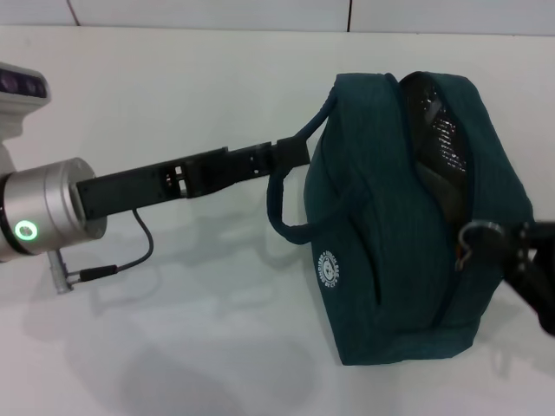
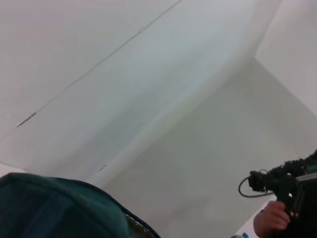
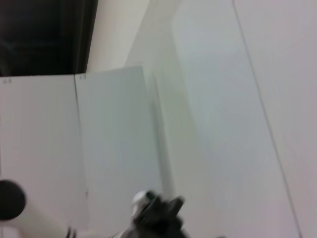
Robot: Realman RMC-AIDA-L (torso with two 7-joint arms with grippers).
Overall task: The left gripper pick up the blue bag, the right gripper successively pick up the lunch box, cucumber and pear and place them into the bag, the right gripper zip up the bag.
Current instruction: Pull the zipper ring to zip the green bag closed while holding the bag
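The blue bag point(image 1: 390, 251) stands on the white table point(image 1: 173, 347), its small round white logo facing me. My left gripper point(image 1: 295, 152) reaches in from the left and is open at one loop handle point(image 1: 282, 204). The bag's top is zipped from the near end up to the ring zipper pull point(image 1: 474, 234); beyond it the opening point(image 1: 434, 143) gapes, showing foil lining. My right gripper point(image 1: 516, 247) comes in from the right edge, shut on that ring. The lunch box, cucumber and pear are hidden. In the left wrist view, bag fabric point(image 2: 54, 208) fills the lower corner.
A thin black cable with a metal plug point(image 1: 91, 274) hangs below the left arm's silver cylinder point(image 1: 48, 208). White wall panels stand behind the table. A person's hand holding a dark device point(image 2: 277, 208) shows far off in the left wrist view.
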